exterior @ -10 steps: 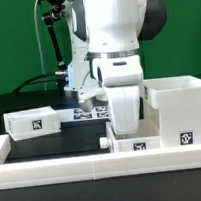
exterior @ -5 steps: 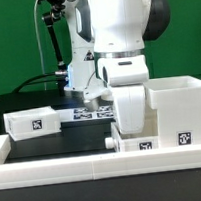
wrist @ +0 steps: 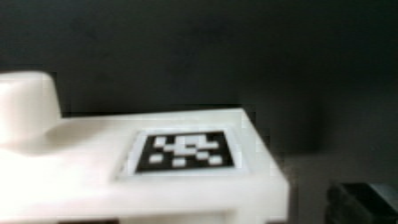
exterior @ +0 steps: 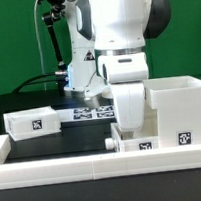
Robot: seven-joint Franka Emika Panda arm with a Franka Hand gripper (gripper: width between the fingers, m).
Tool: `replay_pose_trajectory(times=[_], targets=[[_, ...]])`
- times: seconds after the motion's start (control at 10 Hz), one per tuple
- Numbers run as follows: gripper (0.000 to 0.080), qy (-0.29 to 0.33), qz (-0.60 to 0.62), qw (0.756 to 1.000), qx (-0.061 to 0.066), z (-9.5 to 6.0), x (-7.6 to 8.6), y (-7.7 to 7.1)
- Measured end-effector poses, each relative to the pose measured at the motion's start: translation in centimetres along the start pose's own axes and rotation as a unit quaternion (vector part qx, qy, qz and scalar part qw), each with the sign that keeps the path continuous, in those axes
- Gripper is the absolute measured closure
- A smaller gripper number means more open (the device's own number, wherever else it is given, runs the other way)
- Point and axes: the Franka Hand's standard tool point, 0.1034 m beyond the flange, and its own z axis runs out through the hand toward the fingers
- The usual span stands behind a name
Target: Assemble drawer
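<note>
The drawer's large white shell (exterior: 179, 105) stands at the exterior view's right. One small tray box (exterior: 33, 123) lies at the left. A second tray box (exterior: 143, 141) with tags sits at the front, right against the shell. My gripper (exterior: 130, 128) is low over this second box, its fingers hidden behind the hand. In the wrist view the box's white side with a tag (wrist: 187, 152) and a white knob (wrist: 22, 110) fill only the lower left of the frame. One dark finger (wrist: 365, 205) shows beside the box. The jaws are opening and do not grip it.
The marker board (exterior: 90, 113) lies flat on the black table behind the gripper. A low white rail (exterior: 86, 168) edges the table's front and left side. A black camera stand (exterior: 54, 43) rises at the back.
The arm and the front tray box have shifted a little toward the exterior view's right, closer to the shell. The left tray box has not moved.
</note>
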Motion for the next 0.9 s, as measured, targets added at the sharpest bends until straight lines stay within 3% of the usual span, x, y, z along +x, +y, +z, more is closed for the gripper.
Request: replay_pose_trajectory(times=[0.1,0.3,0.5,0.7,0.8,0.9], targets=[[0.0170,-0.002,0.003,1.000,0.008,-0.6,0.3,-0.2],[0.0154,-0.007,0.011,1.000,0.015,-2.3,0.4,-0.2],[0.0151,-0.012,0.015,1.000,0.009,-4.4,-0.3,0.3],[0.0151,-0.017,0.017,1.000,0.002,-5.9,-2.6,0.9],[0.0151,-0.018,0.014,1.000,0.001,-6.1,-3.7,1.2],[0.0151,-0.018,0.021,1.000,-0.001,-6.0,-3.7,1.2]])
